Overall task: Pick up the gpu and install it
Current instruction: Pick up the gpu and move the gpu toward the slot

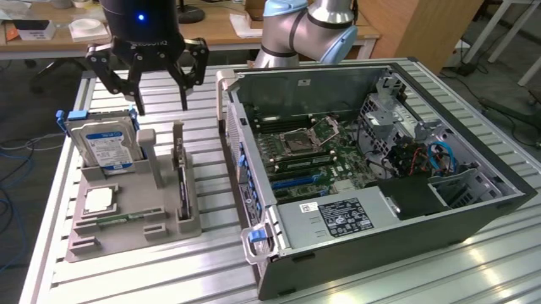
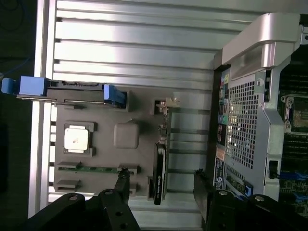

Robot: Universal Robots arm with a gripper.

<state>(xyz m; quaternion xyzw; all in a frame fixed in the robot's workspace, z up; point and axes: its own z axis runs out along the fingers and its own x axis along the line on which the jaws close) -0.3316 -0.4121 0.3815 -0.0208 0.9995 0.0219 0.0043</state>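
**Exterior view:** The gripper (image 1: 161, 109) hung above the far end of the grey holder (image 1: 169, 231). Its jaws were spread wide, nothing was in them, and they touched nothing. This side angle gave the height, with a clear gap between the fingertips and everything below.

The gpu (image 1: 181, 174) was not installed. It stood on edge in the holder's slot on the side nearest the computer case (image 1: 381, 253). It was a thin, flat black card with its metal end bracket (image 1: 177, 134) at the far end, roughly under the gripper.

The hard drive (image 1: 103, 147), in a blue caddy with a blue-white label, stood upright on the holder toward the exterior view's left. The processor chip (image 1: 99, 199) lay flat in front of it, and the memory stick (image 1: 127, 218) lay nearer the front edge.

The case lay open on the slatted table (image 1: 169, 272), with the motherboard (image 1: 308, 149), power supply (image 1: 334, 215) and blue cables (image 1: 441, 158) exposed. The arm (image 1: 305, 28) rose behind it.

**Wrist view:** Looking straight down, this view gave the line-up that the side angle could not. The gripper (image 2: 161, 173) was released, and its two fingers (image 2: 121, 183) stood well apart.

The gpu (image 2: 160, 168) ran between them in the picture as a narrow black edge. Its bracket (image 2: 166, 108) was at the end away from the fingers.

Also seen from above were the hard drive (image 2: 72, 91), chip (image 2: 77, 139), memory stick (image 2: 96, 169) and holder (image 2: 139, 159). The case's perforated rear panel (image 2: 245, 115) sat just beside the holder.
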